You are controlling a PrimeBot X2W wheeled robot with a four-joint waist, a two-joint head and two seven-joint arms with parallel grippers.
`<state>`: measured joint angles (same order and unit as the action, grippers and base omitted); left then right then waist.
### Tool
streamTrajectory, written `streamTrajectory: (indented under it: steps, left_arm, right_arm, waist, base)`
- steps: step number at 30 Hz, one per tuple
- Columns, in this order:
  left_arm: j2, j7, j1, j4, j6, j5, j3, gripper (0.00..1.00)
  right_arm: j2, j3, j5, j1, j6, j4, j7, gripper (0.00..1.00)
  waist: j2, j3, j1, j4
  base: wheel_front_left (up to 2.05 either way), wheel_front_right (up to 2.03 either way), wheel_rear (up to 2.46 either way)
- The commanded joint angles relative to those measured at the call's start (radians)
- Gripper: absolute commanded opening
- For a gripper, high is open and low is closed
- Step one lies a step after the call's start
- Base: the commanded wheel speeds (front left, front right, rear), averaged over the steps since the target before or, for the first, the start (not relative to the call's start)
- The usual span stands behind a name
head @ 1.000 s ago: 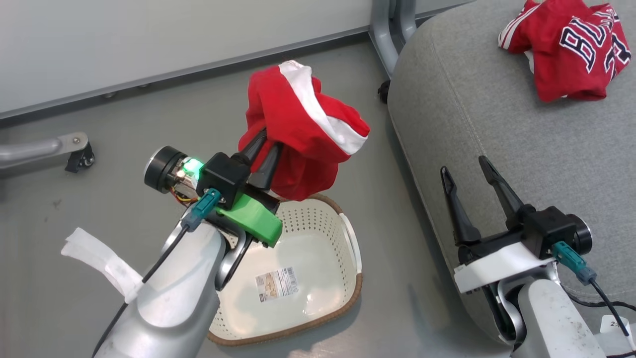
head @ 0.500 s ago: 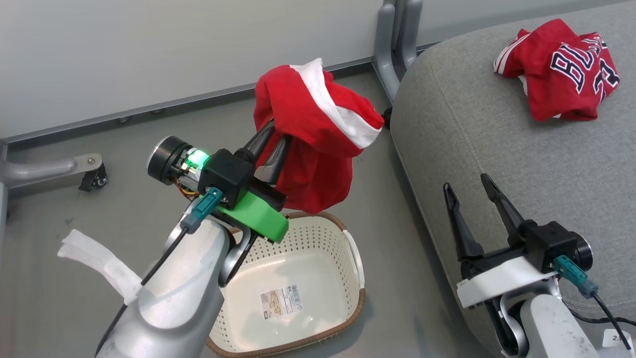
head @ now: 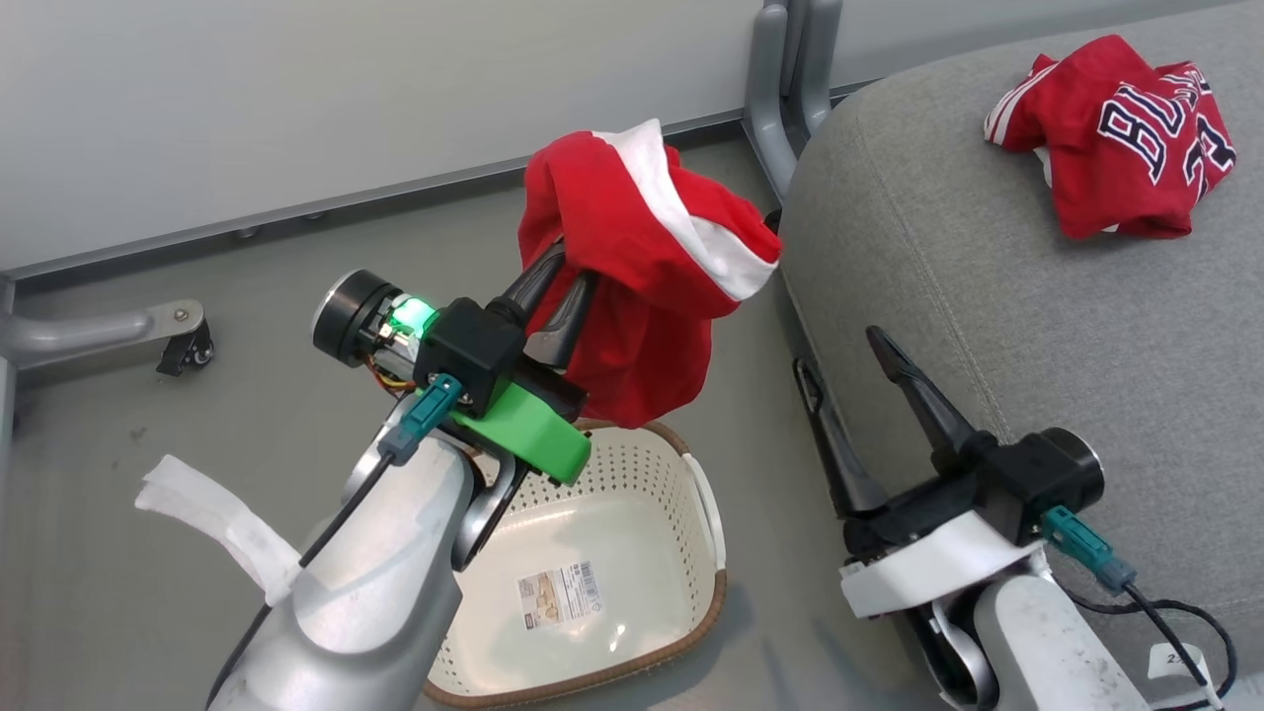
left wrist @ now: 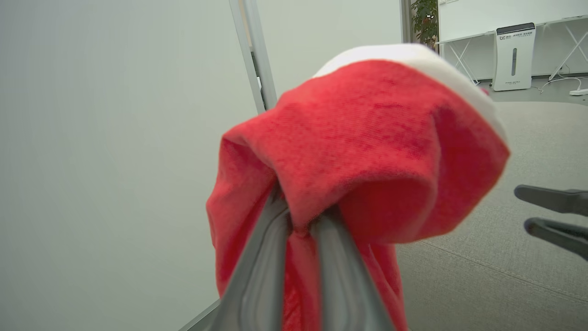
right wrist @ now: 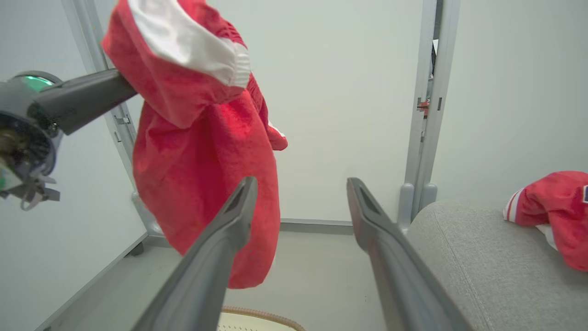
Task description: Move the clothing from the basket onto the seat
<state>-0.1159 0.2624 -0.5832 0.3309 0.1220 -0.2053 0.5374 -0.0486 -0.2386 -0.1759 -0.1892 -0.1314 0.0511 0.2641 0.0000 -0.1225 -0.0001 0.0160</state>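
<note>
Left hand (head: 561, 272) grips a red white-trimmed fabric garment (head: 647, 286) above grey floor (head: 247, 286) — pale wall (head: 296, 99) behind, grey woven seat cushion (head: 987, 296) alongside; right hand (head: 839, 351) spread empty.

We pinch a red garment (head: 642, 267) in our left gripper (head: 561, 286) above the basket (head: 632, 464); our right gripper (head: 839, 354) gapes by the seat (head: 1037, 326) bearing the jersey (head: 1126, 138).

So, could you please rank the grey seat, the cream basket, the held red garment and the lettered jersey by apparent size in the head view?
Grey woven-fabric seat cushion.
Cream perforated plastic basket, partly hidden.
Held red white-trimmed garment: nearer the camera, so unsure against the basket.
Red lettered jersey, smallest.
</note>
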Motion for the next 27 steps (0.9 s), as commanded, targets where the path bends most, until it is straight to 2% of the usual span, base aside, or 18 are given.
streamTrajectory:
  steps: [1,12,27]
  left_arm:
    - [0.003,0.003,-0.006,0.002,0.003,0.005,-0.001,0.00]
    - [0.024,0.003,-0.028,0.004,0.007,0.012,0.022,0.00]
    - [0.060,0.003,-0.053,-0.012,0.006,0.006,0.071,0.00]
  right_arm:
    - [-0.004,-0.018,-0.007,-0.019,0.001,-0.009,0.001,1.00]
    - [-0.003,-0.157,-0.072,-0.117,0.001,0.023,0.001,1.00]
    - [-0.003,-0.230,-0.194,-0.215,0.001,0.143,0.001,1.00]
  waist:
    - [0.0000,-0.004,0.0001,-0.001]
    - [0.0000,-0.031,0.0001,0.011]
    - [0.0000,-0.084,0.0001,0.050]
  base:
    - [0.00,0.00,0.00]
    - [0.00,0.00,0.00]
    - [0.00,0.00,0.00]
